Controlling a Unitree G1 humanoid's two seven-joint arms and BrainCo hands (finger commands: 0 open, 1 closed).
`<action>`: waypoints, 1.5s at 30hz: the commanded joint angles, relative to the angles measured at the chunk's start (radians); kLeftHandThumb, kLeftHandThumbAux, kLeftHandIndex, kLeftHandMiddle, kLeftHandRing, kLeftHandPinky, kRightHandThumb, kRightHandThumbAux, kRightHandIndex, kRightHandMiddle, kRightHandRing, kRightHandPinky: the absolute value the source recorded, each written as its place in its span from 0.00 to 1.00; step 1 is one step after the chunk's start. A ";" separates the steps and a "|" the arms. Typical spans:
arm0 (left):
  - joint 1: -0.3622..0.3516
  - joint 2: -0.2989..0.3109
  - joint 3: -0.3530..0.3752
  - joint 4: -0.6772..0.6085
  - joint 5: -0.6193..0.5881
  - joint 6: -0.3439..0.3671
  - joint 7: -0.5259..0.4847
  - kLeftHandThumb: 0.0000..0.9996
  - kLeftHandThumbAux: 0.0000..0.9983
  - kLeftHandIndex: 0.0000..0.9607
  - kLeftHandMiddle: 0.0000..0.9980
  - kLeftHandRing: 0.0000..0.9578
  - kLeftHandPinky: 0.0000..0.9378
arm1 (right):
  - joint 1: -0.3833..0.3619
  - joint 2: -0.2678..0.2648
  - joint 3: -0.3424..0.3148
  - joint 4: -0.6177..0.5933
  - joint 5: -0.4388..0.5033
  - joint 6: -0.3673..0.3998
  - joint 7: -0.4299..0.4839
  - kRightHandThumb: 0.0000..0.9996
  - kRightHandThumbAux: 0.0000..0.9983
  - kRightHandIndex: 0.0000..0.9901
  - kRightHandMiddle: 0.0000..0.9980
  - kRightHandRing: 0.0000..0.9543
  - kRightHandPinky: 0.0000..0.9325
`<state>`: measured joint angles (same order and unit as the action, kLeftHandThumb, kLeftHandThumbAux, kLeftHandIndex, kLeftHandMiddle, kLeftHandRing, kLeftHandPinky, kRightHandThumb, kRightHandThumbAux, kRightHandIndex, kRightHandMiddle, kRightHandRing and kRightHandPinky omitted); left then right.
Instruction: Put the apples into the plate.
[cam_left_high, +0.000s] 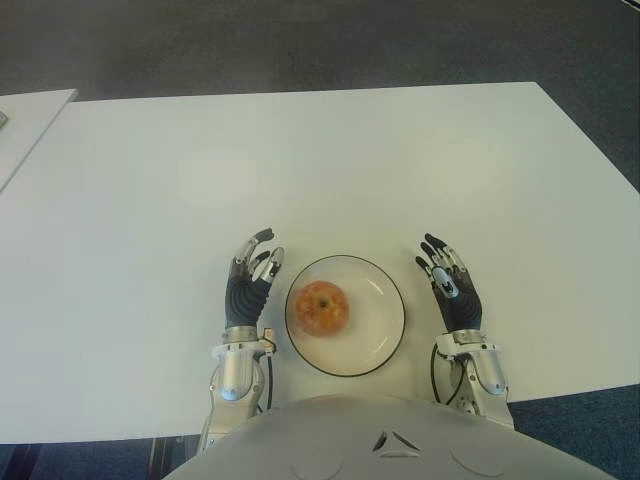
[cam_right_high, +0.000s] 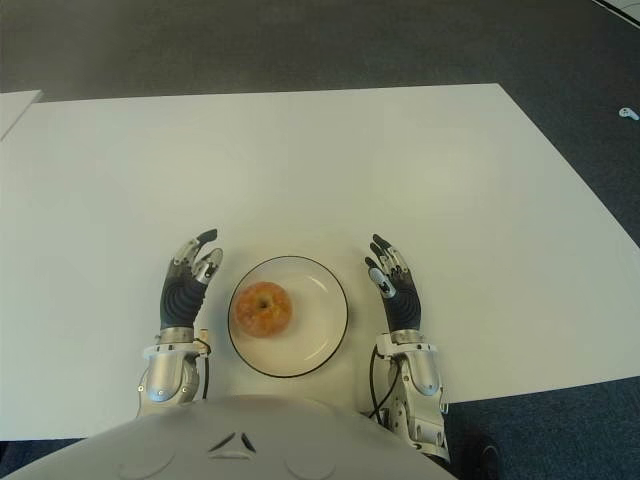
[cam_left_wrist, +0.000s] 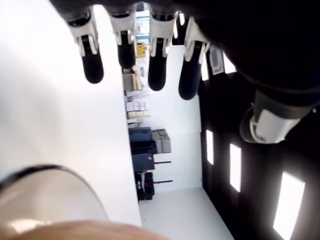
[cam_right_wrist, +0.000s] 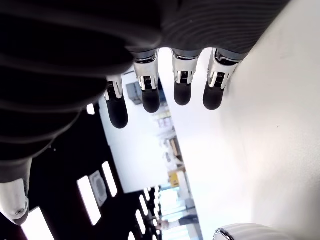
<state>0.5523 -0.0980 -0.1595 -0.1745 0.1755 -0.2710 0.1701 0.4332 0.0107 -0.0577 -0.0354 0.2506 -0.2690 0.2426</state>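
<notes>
Robot torso (cam_left_high: 400, 440): you see its grey front at the near edge of the tabletop (cam_left_high: 300, 150), closest of all to the head camera
Plate (cam_left_high: 385, 300): white with a dark rim, it sits close to the near edge of the tabletop, midway between your two hands
Apple (cam_left_high: 320, 307): one only, already lying in the plate, toward the plate's left side; no second apple shows anywhere on the tabletop
Left hand (cam_left_high: 250, 280): just beside the plate's left rim, apart from it, fingers extended and relaxed, grasping nothing; its wrist view shows four straight fingertips (cam_left_wrist: 93, 65) with only air and white surface past them
Right hand (cam_left_high: 452, 285): just beside the plate's right rim, also apart, fingers straight and released, nothing in the palm; the wrist view confirms bare fingertips (cam_right_wrist: 150, 100)
Apple relative to hands: it lies nearer your left hand, with the plate rim between them; your right hand is across the plate from it
Step in hand: by my reading the placing is finished for the one apple in view, and both hands are clear of the plate
How to do it well: keep both hands released and off the rim, so the plate is not nudged and the apple does not roll; if you draw the hands away, move them outward along the tabletop, not over the plate
Risk: the apple sits off-centre, so a bump to the left rim could tip it out
</notes>
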 joint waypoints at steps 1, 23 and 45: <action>-0.026 -0.036 -0.015 0.070 0.008 -0.015 0.036 0.08 0.48 0.30 0.22 0.20 0.22 | 0.021 -0.008 -0.001 0.003 0.003 0.017 0.007 0.28 0.54 0.29 0.13 0.03 0.01; 0.036 -0.018 -0.148 0.026 -0.069 0.007 -0.016 0.12 0.55 0.20 0.20 0.21 0.27 | 0.011 -0.025 -0.028 -0.005 0.040 0.038 0.021 0.27 0.55 0.24 0.16 0.09 0.09; 0.074 -0.043 -0.241 -0.099 -0.019 0.307 0.104 0.07 0.62 0.05 0.07 0.08 0.09 | -0.010 -0.053 -0.101 -0.012 0.100 0.059 0.053 0.34 0.57 0.16 0.16 0.11 0.11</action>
<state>0.5868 -0.0311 -0.2987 -0.2462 0.1578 -0.0122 0.2499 0.4287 -0.0366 -0.1467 -0.0532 0.3266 -0.2285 0.2864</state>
